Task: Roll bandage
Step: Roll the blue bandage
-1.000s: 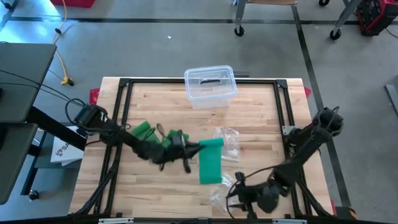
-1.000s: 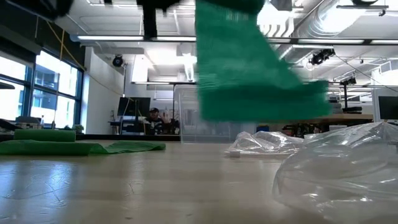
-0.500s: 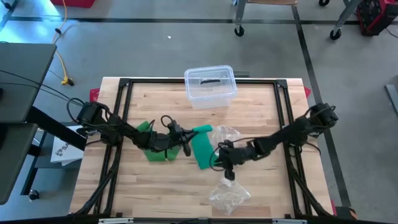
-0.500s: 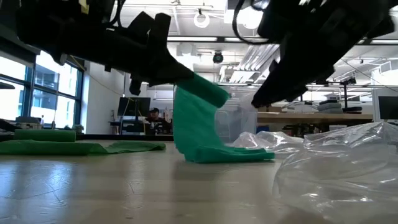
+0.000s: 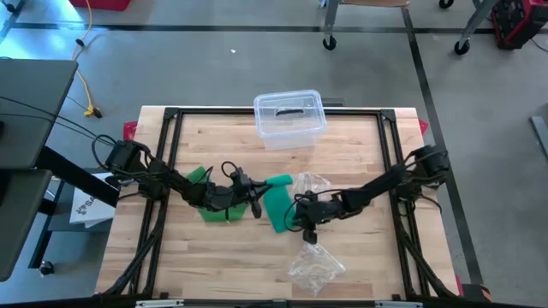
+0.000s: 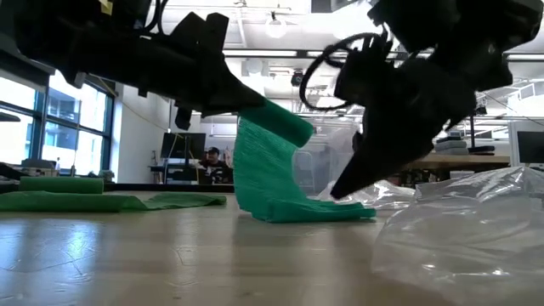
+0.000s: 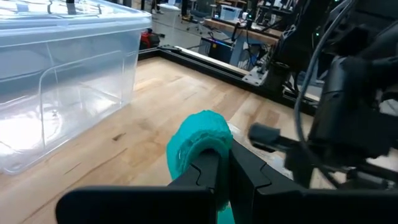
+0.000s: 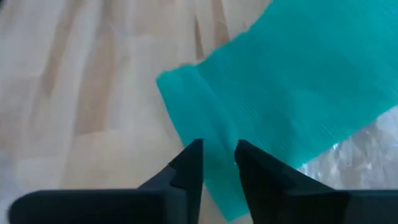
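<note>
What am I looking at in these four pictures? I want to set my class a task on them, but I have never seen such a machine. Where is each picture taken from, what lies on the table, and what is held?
It is a robot with two dark arms at a wooden table. One picture looks straight down, one looks level across the tabletop, and two come from cameras on the arms' wrists.

The left gripper is shut on the rolled end of a green bandage, whose loose tail hangs to the table. The right gripper reaches its fingers, slightly apart, down over that tail.

Also on the table: a second green bandage, a clear plastic box and two crumpled clear wrappers.
</note>
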Robot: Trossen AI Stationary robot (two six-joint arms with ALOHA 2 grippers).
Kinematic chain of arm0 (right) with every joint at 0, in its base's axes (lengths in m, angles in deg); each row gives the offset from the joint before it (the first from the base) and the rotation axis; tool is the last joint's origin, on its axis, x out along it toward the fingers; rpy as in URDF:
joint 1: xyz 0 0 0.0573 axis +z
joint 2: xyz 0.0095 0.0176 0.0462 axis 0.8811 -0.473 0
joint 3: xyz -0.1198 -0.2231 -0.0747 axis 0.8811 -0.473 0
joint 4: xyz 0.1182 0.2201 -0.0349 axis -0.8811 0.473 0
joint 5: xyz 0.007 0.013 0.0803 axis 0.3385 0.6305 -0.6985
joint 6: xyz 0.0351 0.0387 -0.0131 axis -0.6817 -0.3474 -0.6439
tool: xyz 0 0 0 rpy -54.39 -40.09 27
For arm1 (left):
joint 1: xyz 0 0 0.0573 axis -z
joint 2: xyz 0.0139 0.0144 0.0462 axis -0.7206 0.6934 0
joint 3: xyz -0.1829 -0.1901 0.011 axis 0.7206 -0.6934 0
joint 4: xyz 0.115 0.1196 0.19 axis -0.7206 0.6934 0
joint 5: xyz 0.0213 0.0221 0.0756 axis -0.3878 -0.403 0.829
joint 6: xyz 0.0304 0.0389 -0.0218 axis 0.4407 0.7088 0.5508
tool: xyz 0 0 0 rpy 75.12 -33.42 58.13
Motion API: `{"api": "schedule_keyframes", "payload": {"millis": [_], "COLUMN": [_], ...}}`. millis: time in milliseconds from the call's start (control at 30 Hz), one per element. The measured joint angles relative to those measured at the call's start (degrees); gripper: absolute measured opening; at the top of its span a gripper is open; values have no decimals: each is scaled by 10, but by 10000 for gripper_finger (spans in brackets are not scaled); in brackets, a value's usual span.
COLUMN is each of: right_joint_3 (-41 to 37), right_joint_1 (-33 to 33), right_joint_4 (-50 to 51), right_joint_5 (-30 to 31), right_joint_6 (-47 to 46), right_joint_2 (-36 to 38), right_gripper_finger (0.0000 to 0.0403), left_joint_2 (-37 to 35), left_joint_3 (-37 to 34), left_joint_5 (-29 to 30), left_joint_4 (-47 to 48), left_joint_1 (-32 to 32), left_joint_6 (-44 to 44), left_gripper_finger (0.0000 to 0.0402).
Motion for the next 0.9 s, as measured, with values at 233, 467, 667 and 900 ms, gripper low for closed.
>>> {"api": "schedule_keyframes", "payload": {"millis": [233,467,667,900], "right_joint_3": [2,1,0,28], "right_joint_1": [0,12,71,188], "right_joint_4": [-3,1,6,-37], "right_joint_5": [15,13,18,113], "right_joint_6": [45,68,31,22], "right_joint_2": [-32,-21,62,145], "right_gripper_finger": [126,13,5,2], "left_joint_2": [0,0,0,11], "left_joint_3": [0,0,0,0], "left_joint_5": [0,0,6,11], "left_joint_4": [1,4,33,50], "left_joint_1": [0,0,0,14], "left_joint_6": [5,5,8,35], "left_gripper_finger": [7,7,7,7]}}
